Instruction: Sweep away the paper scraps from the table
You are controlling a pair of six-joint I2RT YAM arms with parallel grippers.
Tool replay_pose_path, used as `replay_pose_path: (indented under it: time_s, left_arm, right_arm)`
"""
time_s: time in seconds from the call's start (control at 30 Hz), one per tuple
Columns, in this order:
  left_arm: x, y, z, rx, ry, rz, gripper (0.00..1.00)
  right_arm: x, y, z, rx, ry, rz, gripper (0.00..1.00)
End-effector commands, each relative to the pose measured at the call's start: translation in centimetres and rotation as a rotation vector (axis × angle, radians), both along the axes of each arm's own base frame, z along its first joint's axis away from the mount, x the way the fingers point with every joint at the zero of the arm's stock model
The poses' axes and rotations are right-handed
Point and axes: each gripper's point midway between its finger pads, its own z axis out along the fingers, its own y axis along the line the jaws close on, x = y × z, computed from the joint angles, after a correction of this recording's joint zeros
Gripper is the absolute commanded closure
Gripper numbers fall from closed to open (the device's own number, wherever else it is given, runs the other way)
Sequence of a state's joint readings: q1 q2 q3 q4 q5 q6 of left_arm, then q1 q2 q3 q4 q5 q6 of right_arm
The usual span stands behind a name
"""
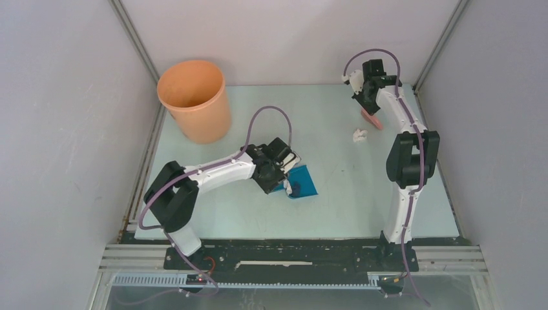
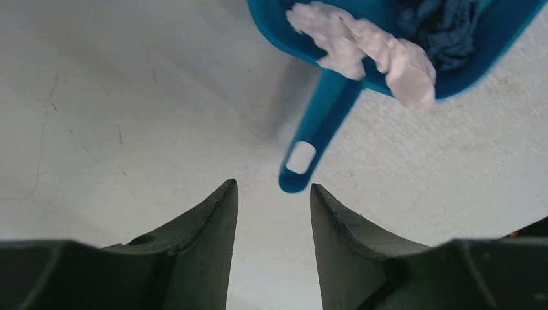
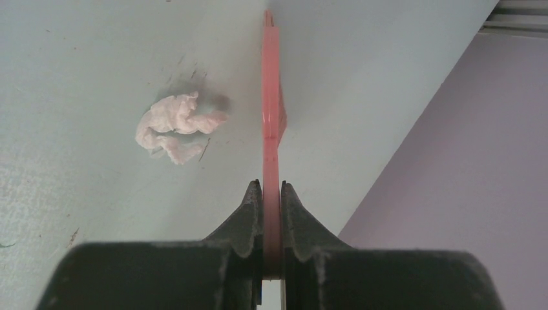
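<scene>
While both wrist views are up, I log what shows.

Left gripper (image 2: 273, 187): my two fingers stand apart with a plain gap and nothing between them. Bare table (image 2: 129, 97) shows through the gap. The blue dustpan (image 2: 323, 113) lies just ahead of my fingertips. Its handle end, with the hanging hole, points at the gap but is not inside it. The pan body is cut off by the top edge of this view, so I cannot log everything in it.

Paper scraps visible in the dustpan: one white scrap (image 2: 368, 51) spilling over the lip beside the handle, and one dark blue scrap (image 2: 442, 26) deeper in, touching the white one. From overhead my left wrist covers the dustpan's left part, and the contents are too small to tell apart.

Right gripper (image 3: 270, 187): fingers pinched tight on the pink brush (image 3: 271, 110). I see it edge-on as a thin strip, and the bristles cannot be made out. Overhead only a pink end shows beside my right arm.

A loose scrap (image 3: 176, 126), pale and crumpled, lies on the table well apart from the dustpan, to its far right. It is just beside the brush and not touching it.

The orange bin (image 1: 196, 100) stands upright well apart from the dustpan, to its far left. The bin's floor is hard to make out.
</scene>
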State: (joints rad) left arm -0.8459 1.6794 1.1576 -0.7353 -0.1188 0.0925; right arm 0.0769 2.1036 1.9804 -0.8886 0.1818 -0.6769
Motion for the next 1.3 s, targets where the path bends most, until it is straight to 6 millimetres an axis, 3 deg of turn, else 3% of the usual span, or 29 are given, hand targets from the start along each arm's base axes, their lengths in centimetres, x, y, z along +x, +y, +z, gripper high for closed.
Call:
replay_pose_path:
  time_s: [0.0,0.27,0.47,0.7,0.83,0.93,1.27]
  left_arm:
    - [2.0,-2.1,0.4,-0.118,-0.004,-0.048,0.49]
    - [0.2,-2.9,-1.2,-0.152,0.128,-0.105,0.51]
    - [0.2,-2.7,-2.1,-0.117,0.136,-0.083,0.55]
    - [0.9,-2.1,-0.1,-0.078,-0.009,0.012,0.48]
    - [-0.2,-3.4,1.3,-0.138,-0.05,-0.013,0.46]
    - [0.0,-3.7,1.8,-0.15,-0.075,0.001,0.45]
    - [-1.1,-2.8,-1.0,-0.068,0.015,0.02,0.44]
  right_arm:
    - [-0.3,0.1,1.9,0.039,-0.055,0.01,1.0]
    - [-1.3,0.7,1.1,0.109,-0.016,-0.002,1.0]
    - [-2.2,1.6,1.6,0.15,-0.003,-0.002,1.0]
    - [-3.0,1.6,1.6,0.151,0.003,-0.004,1.0]
    - [-3.3,1.2,1.1,0.144,0.013,-0.012,1.0]
    - [-3.2,1.0,0.6,0.137,0.022,-0.016,1.0]
    - [-3.0,1.8,0.5,0.134,0.024,-0.01,1.0]
